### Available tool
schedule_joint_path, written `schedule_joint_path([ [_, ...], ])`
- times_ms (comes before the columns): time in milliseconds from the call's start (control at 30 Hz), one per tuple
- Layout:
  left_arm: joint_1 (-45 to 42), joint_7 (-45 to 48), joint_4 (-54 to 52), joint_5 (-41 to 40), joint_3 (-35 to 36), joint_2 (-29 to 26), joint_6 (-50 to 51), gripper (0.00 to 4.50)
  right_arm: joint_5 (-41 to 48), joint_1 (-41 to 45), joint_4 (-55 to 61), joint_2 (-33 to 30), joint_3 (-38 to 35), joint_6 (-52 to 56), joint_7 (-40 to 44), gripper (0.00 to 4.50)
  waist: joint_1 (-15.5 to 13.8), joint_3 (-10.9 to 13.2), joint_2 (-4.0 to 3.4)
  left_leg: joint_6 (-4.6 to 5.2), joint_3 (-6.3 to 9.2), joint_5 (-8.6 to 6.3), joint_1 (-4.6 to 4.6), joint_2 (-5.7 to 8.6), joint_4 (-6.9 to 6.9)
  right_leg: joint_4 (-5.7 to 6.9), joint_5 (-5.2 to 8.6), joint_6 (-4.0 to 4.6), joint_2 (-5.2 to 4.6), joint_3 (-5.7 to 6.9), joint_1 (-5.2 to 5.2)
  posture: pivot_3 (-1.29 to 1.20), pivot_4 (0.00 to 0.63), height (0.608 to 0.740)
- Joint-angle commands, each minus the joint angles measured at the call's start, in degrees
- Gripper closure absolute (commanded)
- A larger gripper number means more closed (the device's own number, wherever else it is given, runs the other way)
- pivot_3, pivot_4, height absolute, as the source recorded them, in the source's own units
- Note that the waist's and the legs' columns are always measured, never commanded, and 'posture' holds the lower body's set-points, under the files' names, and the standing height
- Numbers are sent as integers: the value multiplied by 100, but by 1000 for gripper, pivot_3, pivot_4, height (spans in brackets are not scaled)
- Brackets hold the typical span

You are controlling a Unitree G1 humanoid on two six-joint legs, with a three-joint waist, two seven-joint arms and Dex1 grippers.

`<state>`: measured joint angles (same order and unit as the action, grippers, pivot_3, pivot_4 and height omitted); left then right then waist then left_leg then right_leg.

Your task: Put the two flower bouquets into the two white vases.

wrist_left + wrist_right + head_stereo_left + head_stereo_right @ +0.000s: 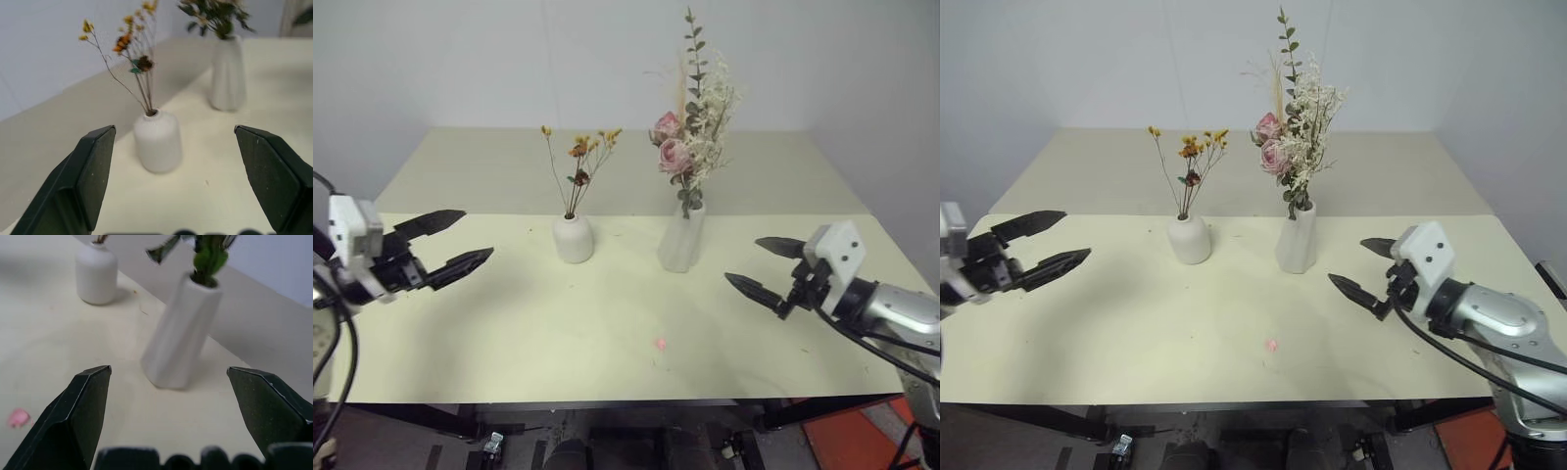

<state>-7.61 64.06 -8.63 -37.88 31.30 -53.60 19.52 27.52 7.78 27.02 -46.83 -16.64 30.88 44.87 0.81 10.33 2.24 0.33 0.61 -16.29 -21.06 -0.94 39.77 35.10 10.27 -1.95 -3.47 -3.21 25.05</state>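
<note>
1. Both bouquets are in! The small bunch of orange-yellow dried flowers [579,162] stands in the short round vase [573,239], and the big bouquet of pink roses [690,127] sits in the taller slanted vase [682,238], side by side near the middle of the bench [509,333].
2. The left gripper [462,245] hangs out at the left edge with its black fingers spread wide and nothing between them, pointing across toward the short vase.
3. The right gripper [761,266] mirrors it on the right, jaws wide apart and empty, well apart from the tall vase.
4. By my reading, the placing looks done; what's left is only to hold clear or pull the arms away without brushing a stem.
5. If a check is wanted, the tall vase is the one to watch: it leans, and its load is top-heavy.
6. Materials: both vases are matte white ceramic, the short one bottle-shaped with a narrow neck, the tall one a tapering cylinder with a wider mouth.
7. The dried stems are thin and wiry and fan apart; the rose bunch is dense, with cream sprigs and a grey-green leafy spray rising above.
8. One small pink petal-like scrap [660,344] lies on the smooth pale bench in front of the vases.
</note>
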Motion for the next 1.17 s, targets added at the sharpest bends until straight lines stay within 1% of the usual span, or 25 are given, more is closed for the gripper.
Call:
schedule_joint_path([
  [33,259,-16,-394,-126,415,-59,47,276,22,-75,-190,-199,-254,-385,391,0,6,0,-1,0,-3,0,1,-2,0,-1,6,-6,3,-1,0,0,150,740],
  [133,324,-311,-520,-176,512,169,-14,276,20,61,-505,-250,-270,-552,544,0,7,-1,0,0,-9,0,1,-3,1,0,7,-6,4,-3,0,0,150,740],
  [200,314,-434,-583,-159,511,246,-17,276,-47,278,-635,-216,-136,-611,500,0,7,-1,0,0,-10,0,0,-3,2,1,2,0,4,-4,0,0,150,740],
  [300,261,-533,-674,-196,490,208,77,276,-98,713,-722,-133,118,-539,365,0,49,-1,0,0,-12,0,0,-3,2,2,-5,11,5,-6,2,0,150,740],
  [400,309,-574,-783,-145,603,166,15,276,-56,864,-822,-91,166,-550,440,0,46,-1,0,0,-12,0,0,-4,-1,2,-11,23,7,-7,4,0,150,740],
  [533,688,-568,-1171,-296,1027,225,82,276,-297,841,-1221,-211,316,-774,663,0,33,-1,1,3,-14,-2,-8,-2,-1,-10,-11,22,1,-8,6,0,150,740],
  [700,1144,-785,-1481,-348,1498,349,121,276,-230,1020,-1519,-379,69,-887,860,0,28,0,0,4,-22,-3,-4,-2,-2,-6,-10,22,1,-13,8,0,150,740],
  [800,1274,-919,-1613,-420,1672,302,229,276,-453,1320,-1999,-487,244,-1045,907,0,35,0,0,4,-24,-3,0,-3,0,-4,-10,21,3,-13,5,0,150,740],
  [900,1432,-944,-1797,-489,1852,295,324,276,-521,1572,-2328,-466,406,-1283,1112,0,50,-1,0,4,-27,-3,1,-3,1,-5,-9,20,4,-14,4,0,150,740],
  [1067,1541,-1047,-1894,-526,1943,448,232,276,-418,1741,-2374,-389,388,-1304,1164,0,44,0,0,4,-28,-3,-2,-3,-2,-5,-9,22,3,-17,8,0,150,740],
  [1167,1488,-1181,-1929,-418,1795,526,123,276,-528,1696,-2526,-504,369,-1470,1267,0,42,0,0,4,-28,-3,-2,-3,-1,-5,-10,22,3,-17,8,0,150,740],
])
